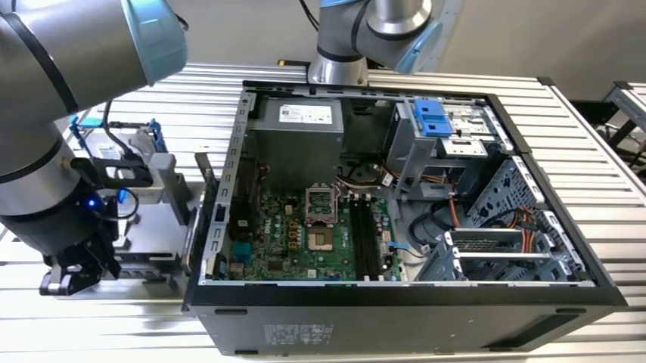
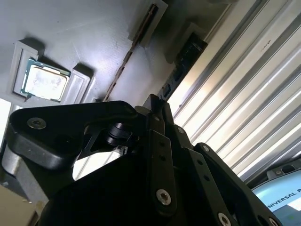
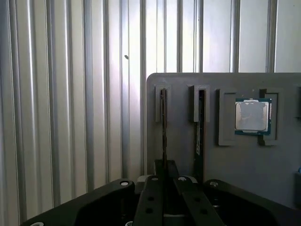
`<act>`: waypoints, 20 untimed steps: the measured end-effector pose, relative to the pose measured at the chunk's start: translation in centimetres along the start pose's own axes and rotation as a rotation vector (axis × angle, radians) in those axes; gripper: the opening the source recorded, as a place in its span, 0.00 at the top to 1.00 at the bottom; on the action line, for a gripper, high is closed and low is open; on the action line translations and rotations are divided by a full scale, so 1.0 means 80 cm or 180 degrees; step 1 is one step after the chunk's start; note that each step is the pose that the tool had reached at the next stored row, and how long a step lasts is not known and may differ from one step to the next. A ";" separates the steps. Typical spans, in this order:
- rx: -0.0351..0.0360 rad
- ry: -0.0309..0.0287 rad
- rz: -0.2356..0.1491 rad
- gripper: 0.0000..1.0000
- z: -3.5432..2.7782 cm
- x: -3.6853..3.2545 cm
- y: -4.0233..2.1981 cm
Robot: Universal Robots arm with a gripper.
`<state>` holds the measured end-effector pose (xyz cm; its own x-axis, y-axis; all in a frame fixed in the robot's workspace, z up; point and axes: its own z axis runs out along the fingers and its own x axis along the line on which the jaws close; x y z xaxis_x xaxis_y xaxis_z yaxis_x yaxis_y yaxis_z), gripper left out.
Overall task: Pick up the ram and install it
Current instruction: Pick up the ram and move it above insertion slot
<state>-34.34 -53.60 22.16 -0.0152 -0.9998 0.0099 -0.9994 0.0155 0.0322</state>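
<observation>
A ribbed metal counter (image 1: 595, 151) carried an open computer case (image 1: 404, 302) with its green motherboard (image 1: 293, 242) face up. A grey holder (image 3: 183, 141) sat just beside the case at the exterior view's left. Over that holder the end effector (image 3: 165, 165) was narrow, closed on the middle of the ram (image 3: 163, 117). The ram was a thin dark stick standing on edge in the slot nearest the holder's edge. A second stick (image 3: 201, 122) stood in the next slot, with a silver processor (image 3: 253, 116) beyond.

Open PC case (image 1: 404, 318) on slatted table (image 1: 595, 136); mobo (image 1: 293, 249) inside; CPU (image 3: 252, 116) in grey tray (image 3: 181, 141).
</observation>
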 end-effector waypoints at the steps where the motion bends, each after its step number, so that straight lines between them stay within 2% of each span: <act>1: 0.0000 0.0000 0.0003 1.00 -0.0010 0.0000 0.0002; 4: 0.0000 -0.0001 0.0005 1.00 -0.0071 0.0001 0.0006; 9: 0.0000 -0.0001 0.0007 1.00 -0.0263 0.0003 0.0012; 20: 0.0000 -0.0002 0.0012 1.00 -0.0877 0.0009 0.0032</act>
<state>-34.37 -53.60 29.18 -0.0191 -0.9998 0.0096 -0.9993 0.0194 0.0320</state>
